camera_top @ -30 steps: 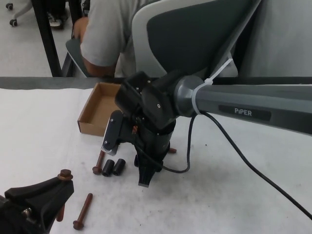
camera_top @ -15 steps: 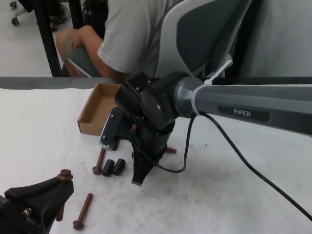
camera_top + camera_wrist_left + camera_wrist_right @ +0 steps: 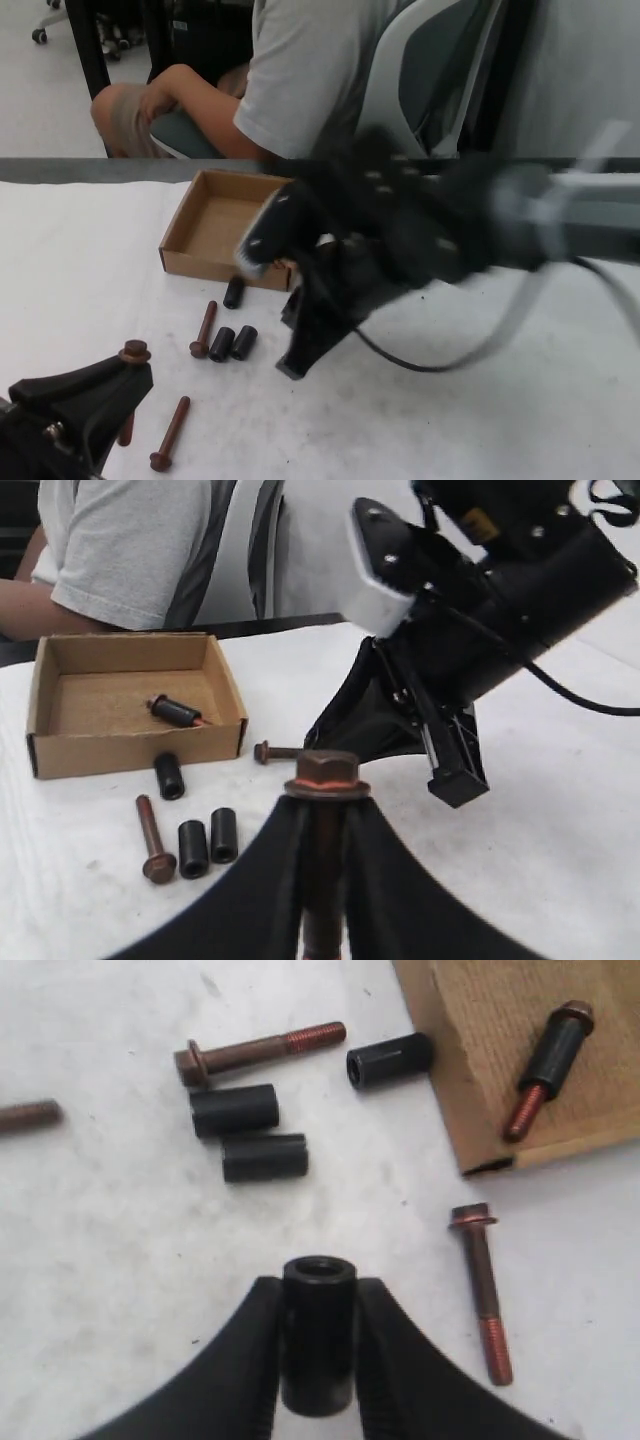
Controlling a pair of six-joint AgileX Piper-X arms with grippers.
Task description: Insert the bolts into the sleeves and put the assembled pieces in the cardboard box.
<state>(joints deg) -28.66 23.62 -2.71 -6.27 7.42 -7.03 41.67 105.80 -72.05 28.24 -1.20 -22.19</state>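
Currently a rust-brown flanged bolt stands pinched in the left gripper; the right gripper clamps a black, hollow sleeve. The cardboard box holds one assembled piece.

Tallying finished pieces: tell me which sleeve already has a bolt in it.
The boxed sleeve: a bolt runs through it in the box. The three loose sleeves and the held sleeve in the right gripper hold none.
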